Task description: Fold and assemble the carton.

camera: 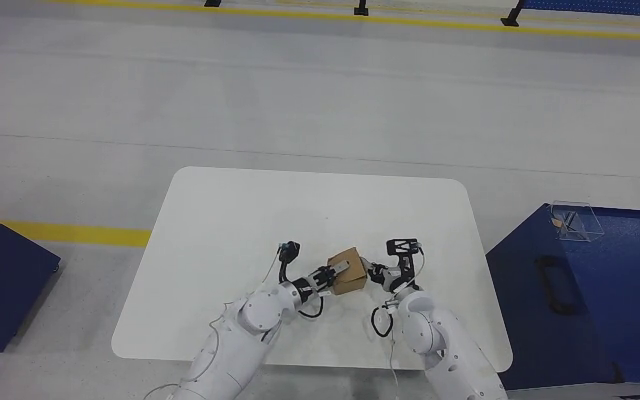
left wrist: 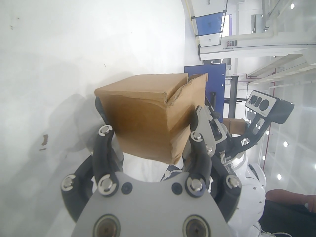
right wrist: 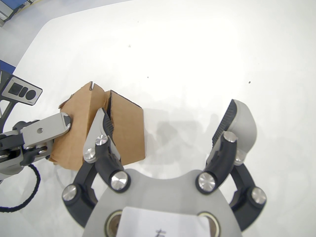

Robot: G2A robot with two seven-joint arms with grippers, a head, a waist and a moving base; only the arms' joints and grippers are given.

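Note:
A small brown carton (camera: 346, 270) sits folded into a box near the front middle of the white table (camera: 300, 200), one seam torn and gaping. My left gripper (left wrist: 150, 127) is shut on the carton (left wrist: 143, 109), with a finger on each of two opposite sides. From the other side, my right gripper (right wrist: 167, 119) stands open beside the carton (right wrist: 128, 129). One of its fingers (right wrist: 103, 122) rests against the carton's split edge and the other finger (right wrist: 234, 119) is out over bare table. The left gripper's finger (right wrist: 49, 129) presses the carton's upper face.
A blue cabinet (camera: 570, 290) stands off the table's right edge with a clear container (camera: 572, 220) on top. Another blue block (camera: 20, 280) sits off the left side. The table's far half is bare white surface.

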